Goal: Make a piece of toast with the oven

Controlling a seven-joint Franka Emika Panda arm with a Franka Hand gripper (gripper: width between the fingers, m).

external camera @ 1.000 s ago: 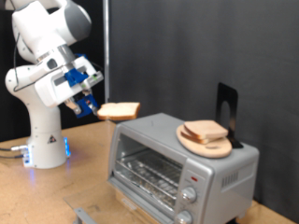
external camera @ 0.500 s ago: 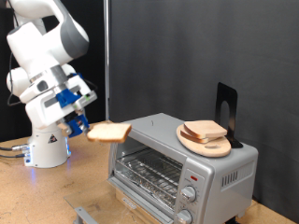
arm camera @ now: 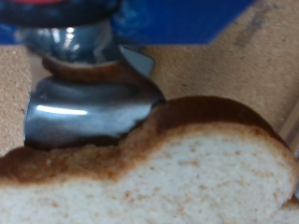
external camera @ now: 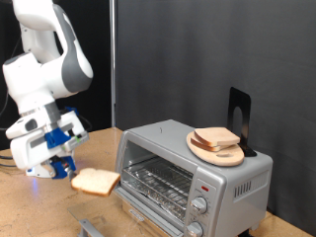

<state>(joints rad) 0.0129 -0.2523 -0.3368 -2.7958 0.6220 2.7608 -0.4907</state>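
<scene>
The gripper (external camera: pixel 71 168) hangs low at the exterior view's left, a hand's length above the table (external camera: pixel 39 212), and it has the toast (external camera: pixel 96 181) pinched by one edge. The slice juts out flat toward the oven (external camera: pixel 193 173), its far edge near the oven's front corner. In the wrist view a metal finger (arm camera: pixel 84 107) presses on the crust of the toast (arm camera: pixel 159 173), and the jaws are about half open.

The step in hand looks like carrying the slice to the oven's mouth. The oven door seems to be down, with the wire rack (external camera: pixel 158 181) showing inside, though the door itself is hard to make out. Getting the slice in calls for holding it level and lining it up with the rack's height, since the opening is low and the gripper's bulk must stay outside.

On top of the oven sits a round plate (external camera: pixel 209 152) with more bread (external camera: pixel 217 138), and a black stand (external camera: pixel 238 114) rises behind it. Neither blocks the path. The grey object (external camera: pixel 89 227) at the bottom edge is the handle of the open oven door, close under the approach.
</scene>
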